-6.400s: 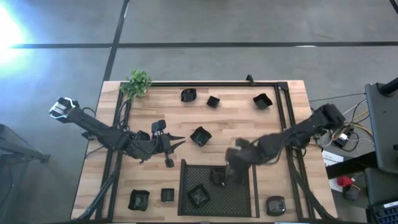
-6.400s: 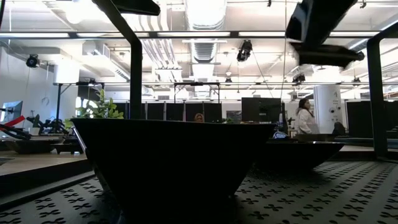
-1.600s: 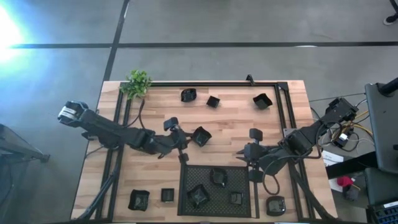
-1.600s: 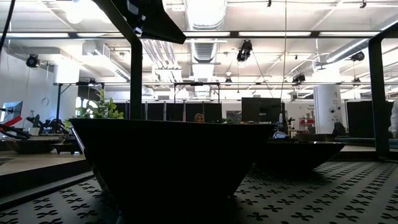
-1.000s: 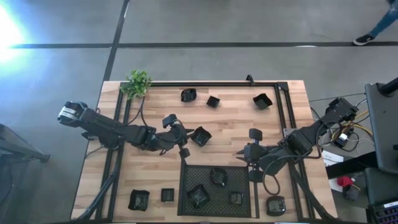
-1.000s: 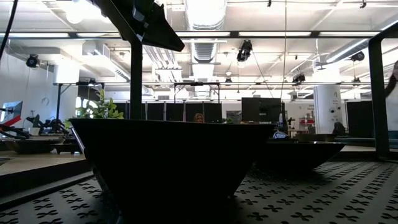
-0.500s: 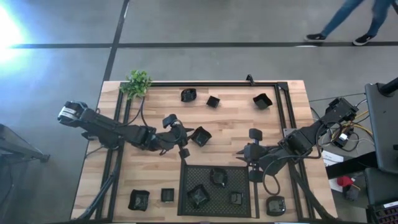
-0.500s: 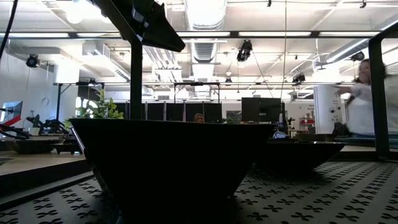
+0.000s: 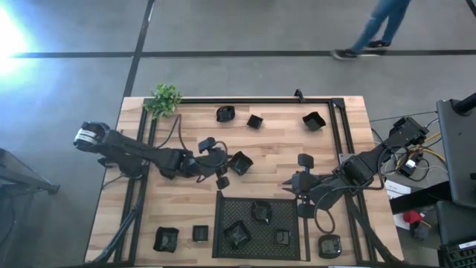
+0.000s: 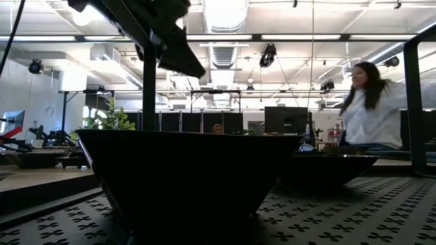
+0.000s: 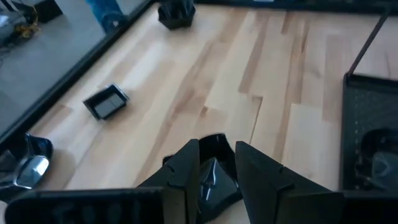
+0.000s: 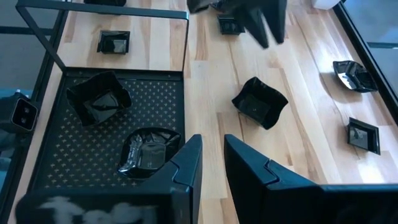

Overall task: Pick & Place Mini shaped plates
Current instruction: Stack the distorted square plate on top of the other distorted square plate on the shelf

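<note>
We reach our left arm in from the bench's left edge toward the middle, the left gripper low over the wood with its fingers spread apart. Our right arm stretches in from the right edge, the right gripper hovering with fingers slightly parted, holding nothing.

You cannot see past the nearest plate in the low view: its dark side fills the foreground and hides the tray floor behind it. The left arm there is cut off by the top edge, its fingers still in frame. In the left wrist view, the fingers cover the near part of a plate, and the tray runs off the edge. The passing person is cropped in the high view and blurred in the low.
</note>
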Tool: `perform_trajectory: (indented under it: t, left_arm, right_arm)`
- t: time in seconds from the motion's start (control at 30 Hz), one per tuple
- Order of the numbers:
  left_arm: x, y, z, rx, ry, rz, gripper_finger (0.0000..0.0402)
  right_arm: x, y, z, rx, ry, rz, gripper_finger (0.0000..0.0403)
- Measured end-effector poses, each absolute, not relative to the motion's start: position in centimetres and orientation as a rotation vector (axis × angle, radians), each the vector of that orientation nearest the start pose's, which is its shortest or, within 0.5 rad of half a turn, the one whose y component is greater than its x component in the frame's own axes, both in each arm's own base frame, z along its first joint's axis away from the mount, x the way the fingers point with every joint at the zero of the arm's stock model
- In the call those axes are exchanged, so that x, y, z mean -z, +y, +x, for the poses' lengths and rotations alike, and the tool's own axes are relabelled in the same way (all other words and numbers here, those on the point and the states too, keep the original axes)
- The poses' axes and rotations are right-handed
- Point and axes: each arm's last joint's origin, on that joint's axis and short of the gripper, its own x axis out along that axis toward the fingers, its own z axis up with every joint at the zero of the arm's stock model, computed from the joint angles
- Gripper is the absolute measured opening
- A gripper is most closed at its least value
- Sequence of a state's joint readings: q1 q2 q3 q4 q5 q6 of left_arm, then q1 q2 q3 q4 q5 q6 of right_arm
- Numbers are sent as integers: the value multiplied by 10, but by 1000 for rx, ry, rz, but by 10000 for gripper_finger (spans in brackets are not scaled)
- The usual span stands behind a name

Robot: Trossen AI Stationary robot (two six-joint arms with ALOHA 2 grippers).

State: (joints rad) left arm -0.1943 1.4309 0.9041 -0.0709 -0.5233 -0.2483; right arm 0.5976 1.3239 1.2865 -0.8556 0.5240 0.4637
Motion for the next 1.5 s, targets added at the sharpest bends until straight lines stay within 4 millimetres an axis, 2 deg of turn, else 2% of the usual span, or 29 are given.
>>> perform_trajectory:
  t: [0.23,0.43,0.67,0.9,1.5]
  left_arm:
    - [-221,-29,306,-448,640,-22,99]
    - [-219,-4,304,-496,682,-103,99]
    - [-214,15,305,-443,719,-212,99]
    - [-214,22,306,-463,712,-248,99]
    - [-191,28,318,-456,788,-270,99]
  right_arm:
    - [-338,135,224,116,743,-7,64]
    - [-338,135,224,118,743,-2,64]
    - [-338,135,224,118,743,-1,59]
    - [-338,135,224,118,743,-1,60]
    - [-338,135,223,117,745,16,61]
